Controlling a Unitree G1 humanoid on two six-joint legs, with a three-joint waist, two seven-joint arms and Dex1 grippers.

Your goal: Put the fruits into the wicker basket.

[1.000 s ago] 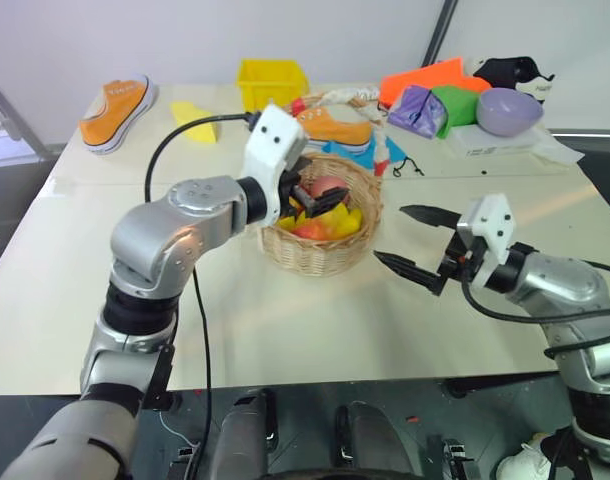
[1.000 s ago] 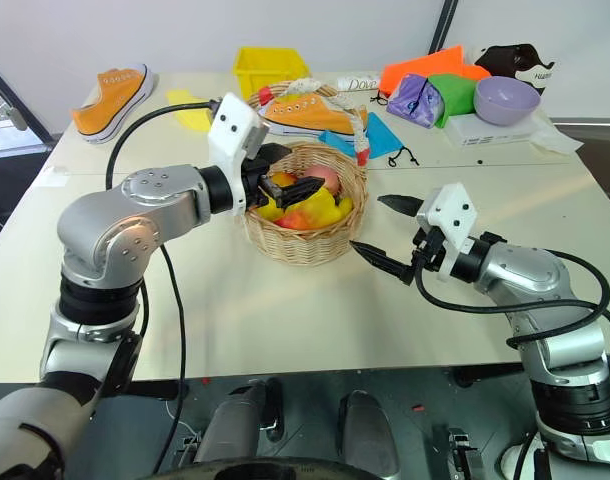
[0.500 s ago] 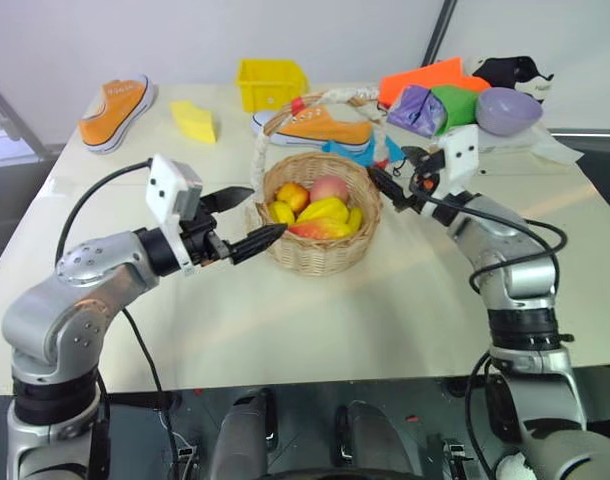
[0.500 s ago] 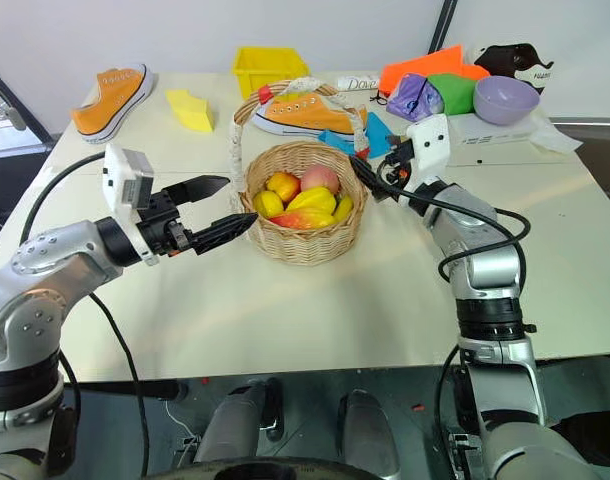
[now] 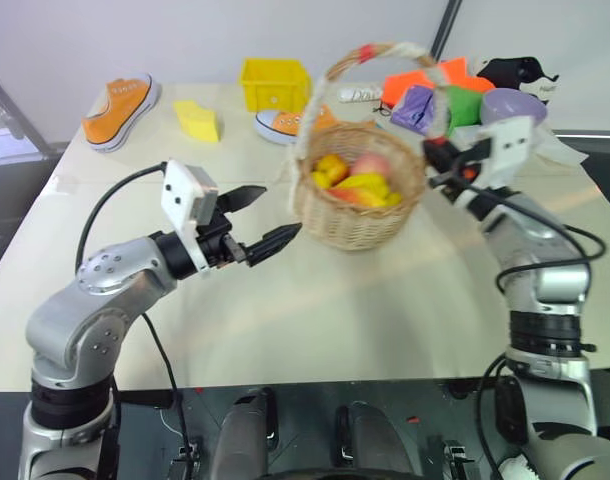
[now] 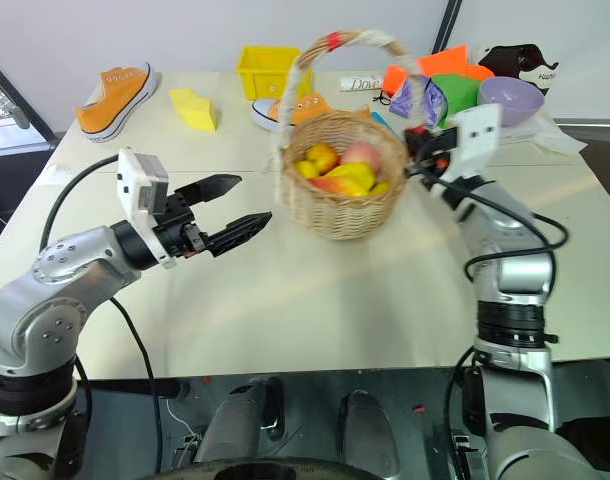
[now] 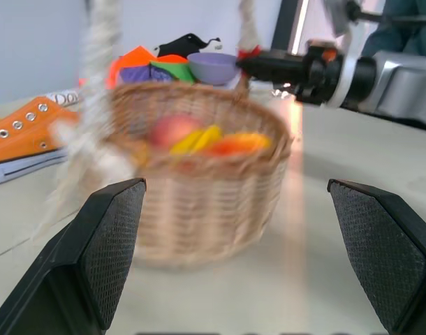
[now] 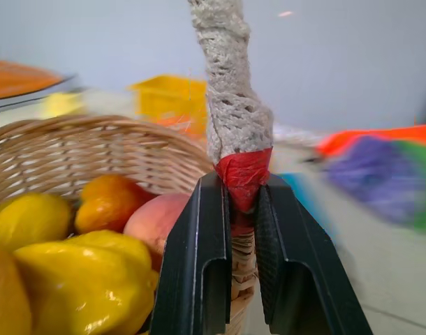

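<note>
The wicker basket (image 5: 357, 212) hangs lifted off the table, a little right of the middle, its white-wrapped handle (image 5: 370, 50) arching over it. Inside lie several toy fruits: a yellow ridged starfruit (image 8: 80, 272), a red-orange mango (image 5: 357, 196), a peach (image 8: 164, 223) and others. My right gripper (image 8: 242, 202) is shut on the handle at its red-taped foot (image 8: 244, 171), on the basket's right rim. My left gripper (image 5: 282, 208) hangs open and empty just left of the basket, pointing at it. The left wrist view shows the basket (image 7: 199, 181) straight ahead between the fingers (image 7: 108, 237).
At the table's back stand a yellow plastic bin (image 5: 273, 82), a pale yellow wedge block (image 5: 197, 120), an orange sneaker (image 5: 117, 108), a second sneaker (image 5: 280, 124) behind the basket, bright cloths (image 5: 435, 95) and a purple bowl (image 5: 513, 105).
My right gripper swung in to the handle's foot and shut on it; the basket has since shifted right and away. My left gripper came out of the basket and drew back to the left.
</note>
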